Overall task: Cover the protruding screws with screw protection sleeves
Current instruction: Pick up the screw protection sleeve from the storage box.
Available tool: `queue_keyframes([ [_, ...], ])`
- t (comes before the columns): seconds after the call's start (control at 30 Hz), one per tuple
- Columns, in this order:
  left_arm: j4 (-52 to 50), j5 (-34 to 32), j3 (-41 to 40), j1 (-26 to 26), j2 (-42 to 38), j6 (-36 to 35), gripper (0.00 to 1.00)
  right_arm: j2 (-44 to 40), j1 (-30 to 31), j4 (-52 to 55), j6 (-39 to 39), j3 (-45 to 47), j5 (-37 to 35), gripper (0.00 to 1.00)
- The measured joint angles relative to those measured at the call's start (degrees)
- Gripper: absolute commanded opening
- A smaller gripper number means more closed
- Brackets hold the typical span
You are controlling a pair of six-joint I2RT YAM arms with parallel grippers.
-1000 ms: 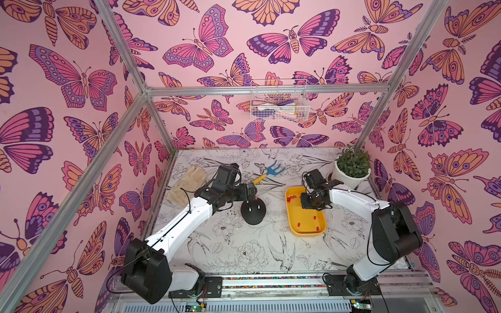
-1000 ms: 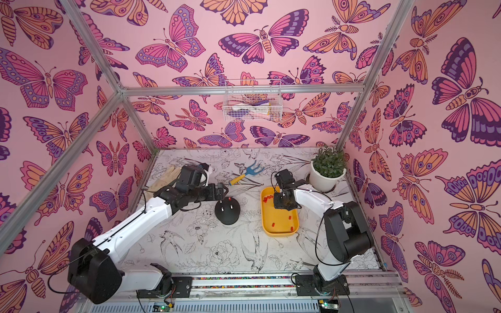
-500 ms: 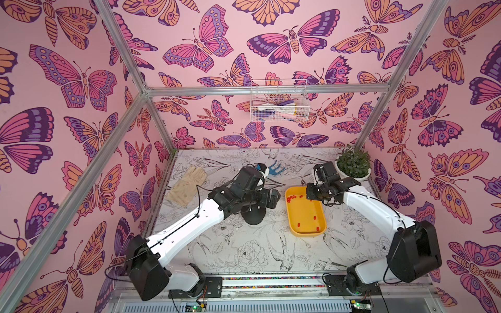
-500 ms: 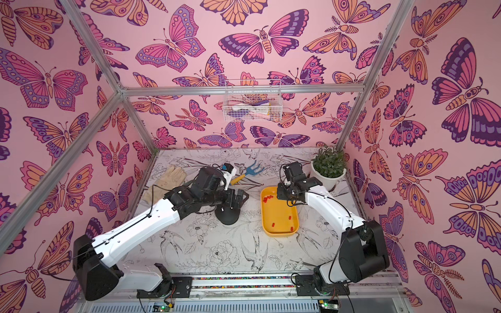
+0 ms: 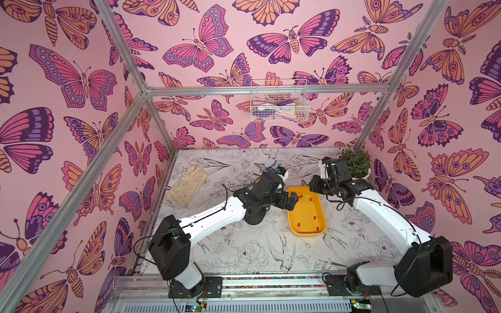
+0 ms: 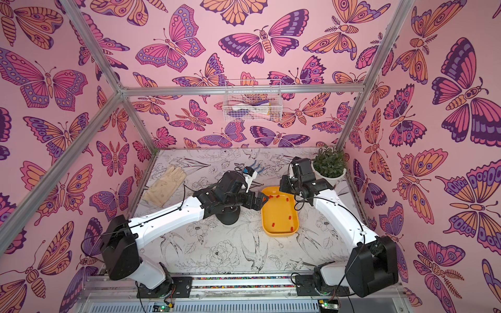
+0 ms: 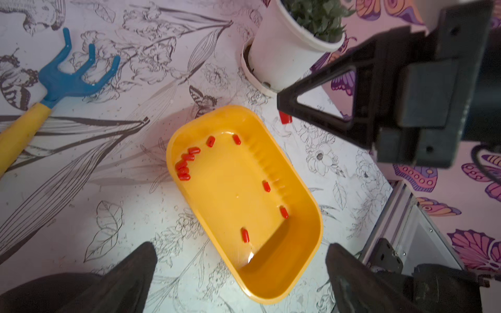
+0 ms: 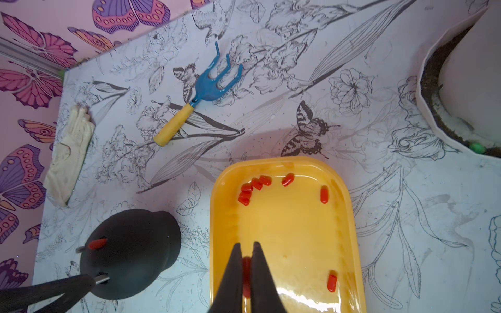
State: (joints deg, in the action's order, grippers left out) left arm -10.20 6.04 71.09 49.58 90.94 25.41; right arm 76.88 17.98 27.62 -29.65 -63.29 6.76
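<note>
1. yellow tray (image 5: 307,233): oblong plastic dish on the flower-printed tabletop (image 5: 244,254); reference point for every entry below.

2. screw protection sleeves (image 7: 184,165): small red caps lying loose in the tray. A cluster sits in the far corner on the dome's side, and singles are spaced along the walls.

3. right gripper (image 8: 245,245): raised above the tray's far end, fingers drawn almost together.

4. held sleeve (image 8: 246,267): one red cap pinched between the right gripper's fingers, above the tray floor.

5. left gripper (image 7: 241,245): above the tray's rim on the dome's side, fingers spread wide and holding nothing.

6. black dome (image 8: 130,252): round object standing on the tabletop just beside the tray, partly under the left arm in both top views.

7. protruding screws (image 8: 102,278): silvery studs on the dome's top, near the tray. Two show in the right wrist view, and one of them is bare. A left gripper finger lies next to the bare one; contact cannot be told.

8. fitted sleeve (image 8: 97,243): red cap on the other visible stud, with metal showing at its end.

9. hand rake (image 8: 206,89): blue tines, yellow handle, flat on the tabletop beyond the tray's far end.

10. potted plant (image 5: 355,162): green leaves, white pot, near the tray's far corner.

11. work glove (image 5: 187,187): cream, lying flat, well apart from the tray, past the dome.

12. wire basket (image 5: 279,104): white, hung on the back wall, well away from the tray.
</note>
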Motion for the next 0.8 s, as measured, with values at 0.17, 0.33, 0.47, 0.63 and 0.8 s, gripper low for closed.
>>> queue_keyframes([
  [0.17, 7.15, 0.39, -0.2, 0.0, 2.56, 1.38, 1.0, -0.28, -0.22, -1.53, -1.66, 0.0, 1.73, 0.09],
  [0.33, 11.5, 1.09, -0.17, 0.0, 6.49, 2.1, 1.0, -0.52, -0.7, -2.56, -2.99, 0.0, 3.43, 0.09],
  [0.47, 13.51, 1.66, -0.09, -0.02, 8.79, 2.16, 1.0, -1.2, -0.83, -3.04, -3.63, 0.0, 4.26, 0.1],
  [0.63, 15.69, 2.1, 0.35, -0.2, 9.92, 2.82, 1.0, -1.84, -1.07, -3.3, -4.2, 0.0, 5.09, 0.1],
  [0.8, 18.01, 2.93, 1.73, -0.96, 11.15, 3.63, 1.0, -1.9, -1.14, -3.5, -4.83, 0.0, 6.16, 0.1],
])
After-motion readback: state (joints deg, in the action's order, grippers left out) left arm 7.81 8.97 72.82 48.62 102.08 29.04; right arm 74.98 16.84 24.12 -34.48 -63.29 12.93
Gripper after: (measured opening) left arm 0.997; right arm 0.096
